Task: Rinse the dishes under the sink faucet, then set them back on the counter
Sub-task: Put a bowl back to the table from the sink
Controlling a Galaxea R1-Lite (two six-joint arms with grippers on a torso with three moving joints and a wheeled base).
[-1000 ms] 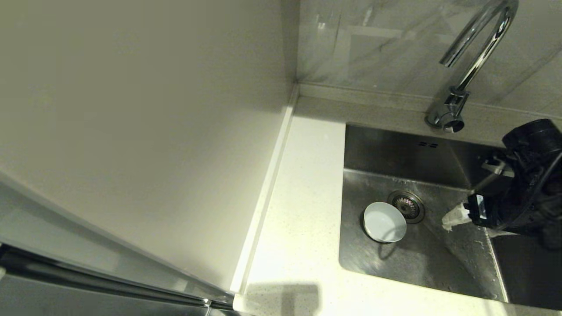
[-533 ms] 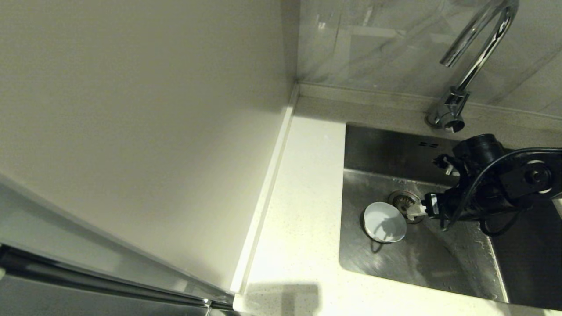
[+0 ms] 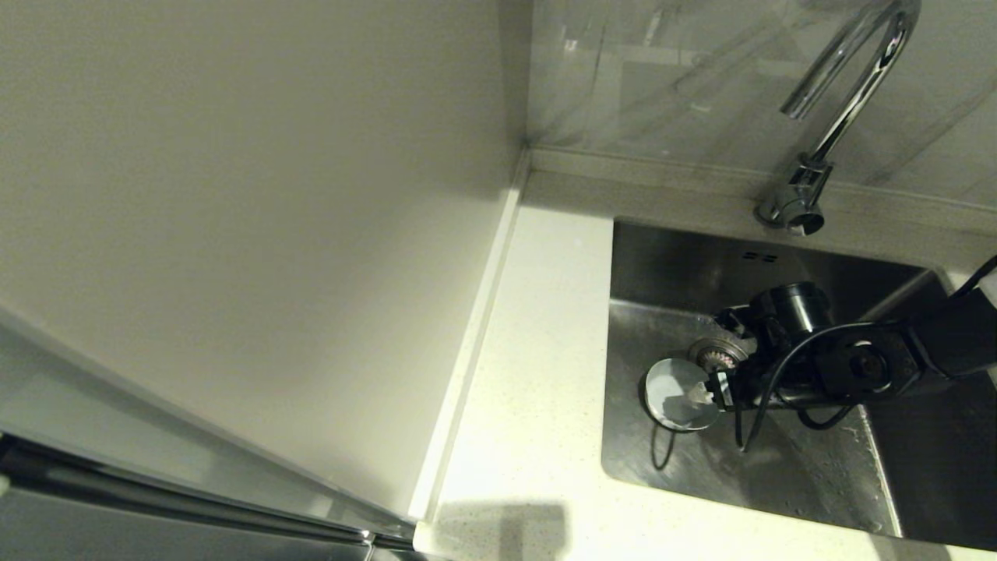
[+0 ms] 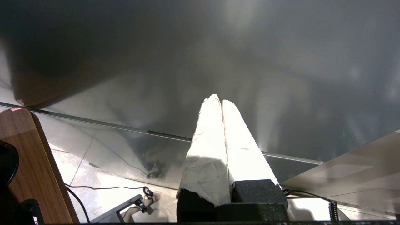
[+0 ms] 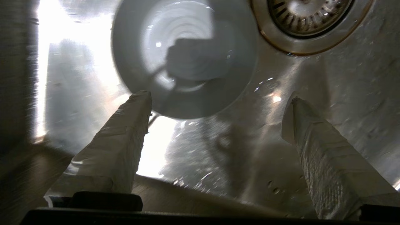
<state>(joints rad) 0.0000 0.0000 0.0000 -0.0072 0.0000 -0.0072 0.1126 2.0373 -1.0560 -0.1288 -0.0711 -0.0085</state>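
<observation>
Right pincer has dropped into the sink over the last second, fingers spread, now right at the pale bowl beside the drain. Probably not touching yet; pickup comes next. Left pincer parked, pressed together.

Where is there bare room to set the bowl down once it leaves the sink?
The counter strip between the side panel and the sink is bare, front to back. Crowded: the basin's middle, where the right gripper, jaws open, reaches over the grey-blue bowl beside the drain. Left gripper is parked elsewhere.
</observation>
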